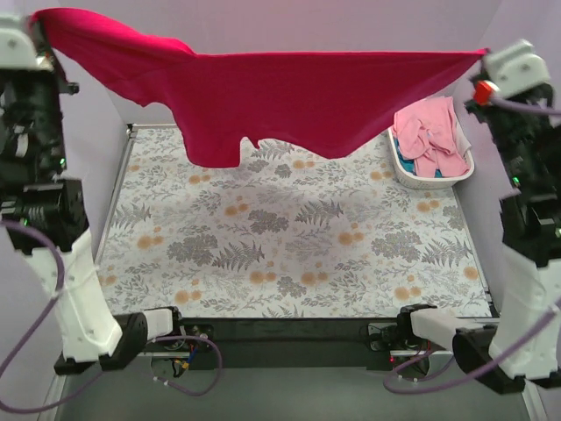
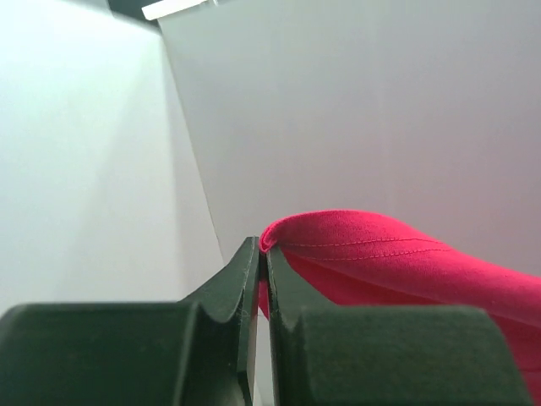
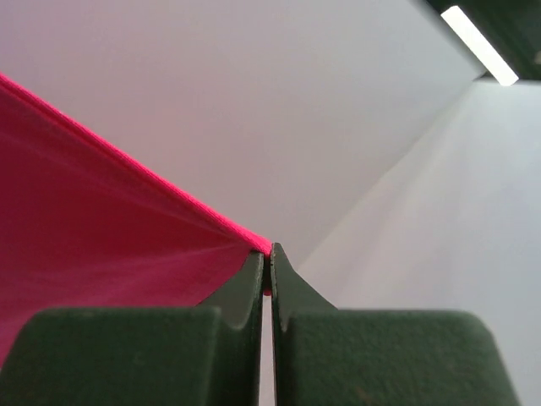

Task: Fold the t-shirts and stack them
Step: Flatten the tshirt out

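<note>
Holding the red t-shirt [image 1: 289, 96] stretched wide across the top of the frame, high over the table [image 1: 289, 237], likely to lay it down flat for folding. Pinched tight on its edges with the left end effector [image 2: 264, 258] and the right end effector [image 3: 269, 260].

White-and-black arm links [image 1: 83, 307], lilac cables [image 1: 58, 263], dark green claw fingers [image 2: 228, 292], red knob [image 1: 483, 90]

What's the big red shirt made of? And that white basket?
Red t-shirt: soft matte knit cloth, it seems; it sags between the left pincer and right pincer, hem stitched. Basket: probably smooth white plastic; stiff rim.
</note>
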Tool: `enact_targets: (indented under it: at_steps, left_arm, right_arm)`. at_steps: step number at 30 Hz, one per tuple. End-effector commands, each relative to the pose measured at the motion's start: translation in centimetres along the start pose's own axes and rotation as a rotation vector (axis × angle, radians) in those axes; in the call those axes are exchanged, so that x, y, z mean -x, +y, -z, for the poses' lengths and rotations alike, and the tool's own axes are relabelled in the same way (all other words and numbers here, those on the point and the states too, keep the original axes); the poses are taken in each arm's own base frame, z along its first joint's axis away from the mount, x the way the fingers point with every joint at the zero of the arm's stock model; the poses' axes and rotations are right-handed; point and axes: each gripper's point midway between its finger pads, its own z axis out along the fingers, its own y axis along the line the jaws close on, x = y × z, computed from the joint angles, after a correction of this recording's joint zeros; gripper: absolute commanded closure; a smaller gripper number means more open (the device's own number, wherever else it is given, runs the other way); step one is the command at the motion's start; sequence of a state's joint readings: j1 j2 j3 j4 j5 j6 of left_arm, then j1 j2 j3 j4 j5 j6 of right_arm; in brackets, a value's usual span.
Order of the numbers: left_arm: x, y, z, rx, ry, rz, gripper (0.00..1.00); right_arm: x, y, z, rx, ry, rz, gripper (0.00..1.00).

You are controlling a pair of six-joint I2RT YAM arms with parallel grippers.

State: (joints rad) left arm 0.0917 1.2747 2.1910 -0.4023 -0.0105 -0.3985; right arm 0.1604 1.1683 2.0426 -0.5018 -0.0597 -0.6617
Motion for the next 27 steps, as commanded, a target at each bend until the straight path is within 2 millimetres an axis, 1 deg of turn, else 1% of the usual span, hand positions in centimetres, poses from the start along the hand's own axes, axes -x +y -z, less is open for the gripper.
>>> enact_targets:
  at_steps: [1,3,4,8,10,12,13,14,15,16,17,18,19,20,21,23,24,25,26,27]
  left_arm:
    - [10.0,3.4,6.3,0.102,-0.236,-0.021,1.00]
    - [11.6,3.6,8.1,0.104,-0.273,-0.015,1.00]
    - [13.1,4.0,9.8,0.113,-0.306,-0.019,1.00]
    - [15.1,5.3,12.4,0.167,-0.348,-0.058,1.00]
    - [15.2,5.9,12.9,0.202,-0.343,-0.091,1.00]
    - [14.4,6.2,12.6,0.217,-0.312,-0.111,1.00]
    - [13.2,6.1,12.1,0.217,-0.276,-0.114,1.00]
    - [12.0,5.8,11.6,0.208,-0.245,-0.120,1.00]
    - [11.6,5.7,12.0,0.203,-0.237,-0.123,1.00]
    - [10.7,5.3,11.9,0.187,-0.216,-0.126,1.00]
    - [7.3,4.1,10.8,0.142,-0.143,-0.137,1.00]
    - [6.7,3.8,11.6,0.126,-0.133,-0.139,1.00]
    - [4.8,3.1,11.5,0.102,-0.095,-0.143,1.00]
    - [0.4,1.7,10.7,0.054,-0.003,-0.143,1.00]
    - [-0.9,1.2,11.7,0.037,0.018,-0.146,1.00]
    - [-4.6,0.1,12.2,0.000,0.088,-0.145,1.00]
    - [-9.7,-1.6,12.4,-0.058,0.187,-0.143,1.00]
    - [-11.2,-2.0,13.1,-0.068,0.215,-0.140,1.00]
    - [-13.4,-3.2,13.4,-0.113,0.252,-0.116,1.00]
    - [-17.4,-4.5,13.9,-0.155,0.331,-0.100,1.00]
  right_arm:
    - [7.3,-6.9,5.5,-0.286,-0.221,0.053,0.99]
    - [8.8,-8.1,7.5,-0.341,-0.263,0.068,0.99]
    - [10.1,-9.0,9.3,-0.381,-0.302,0.074,0.99]
    - [12.3,-10.5,12.2,-0.447,-0.359,0.106,0.99]
    - [12.7,-10.6,12.5,-0.447,-0.370,0.120,0.99]
    - [12.2,-10.0,11.8,-0.424,-0.360,0.138,0.99]
    - [11.8,-9.5,11.2,-0.404,-0.355,0.144,0.99]
    - [10.7,-8.7,10.1,-0.376,-0.331,0.147,0.99]
    - [9.8,-8.1,9.3,-0.358,-0.307,0.155,0.99]
    - [9.4,-7.2,8.6,-0.319,-0.312,0.165,0.99]
    - [8.9,-6.4,7.9,-0.287,-0.310,0.168,0.99]
    - [7.3,-5.0,6.4,-0.242,-0.279,0.163,0.99]
    - [6.4,-4.2,5.8,-0.211,-0.266,0.159,0.99]
    - [5.5,-2.9,4.9,-0.164,-0.261,0.158,0.99]
    - [3.1,-0.9,3.6,-0.108,-0.217,0.151,0.99]
    - [0.5,1.9,2.2,-0.023,-0.183,0.140,0.99]
    - [-0.7,3.1,1.8,0.013,-0.168,0.134,0.99]
    - [-4.1,6.4,0.8,0.101,-0.120,0.123,0.99]
    - [-5.6,7.8,0.3,0.137,-0.103,0.120,0.99]
    - [-7.4,9.4,-0.1,0.171,-0.079,0.110,0.99]
